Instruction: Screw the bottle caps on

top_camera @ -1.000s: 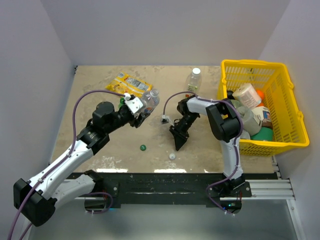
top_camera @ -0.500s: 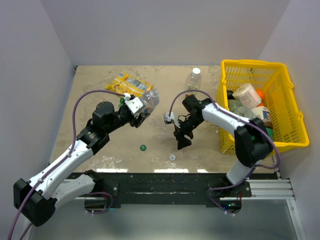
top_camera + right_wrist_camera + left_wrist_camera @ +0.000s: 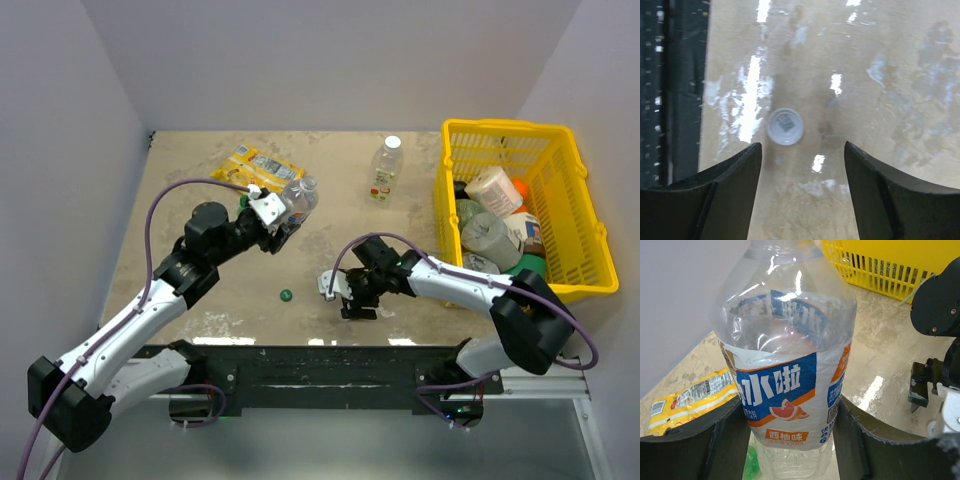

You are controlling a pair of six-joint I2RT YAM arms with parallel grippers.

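Note:
My left gripper (image 3: 272, 218) is shut on a clear bottle (image 3: 299, 198) with a blue and orange label (image 3: 790, 385). It holds the bottle lifted and tilted, with the open neck pointing away. Its fingers (image 3: 715, 440) press both sides of the label. A bit of green (image 3: 752, 460) shows under the bottle. My right gripper (image 3: 352, 305) hangs open near the table's front edge, pointing down. A white cap (image 3: 785, 126) lies open side up on the table just ahead of its fingertips, left of centre. A dark green cap (image 3: 286, 295) lies loose further left. A second clear bottle (image 3: 386, 168) stands capped at the back.
A yellow snack packet (image 3: 258, 168) lies behind the held bottle. A yellow basket (image 3: 575, 215) full of bulkier containers fills the right side. The black rail (image 3: 670, 90) at the table's front edge runs close beside the white cap.
My right gripper has turned at the wrist, almost in place, and its jaws have opened; it now hangs over the white cap. The left arm and its bottle have not moved.

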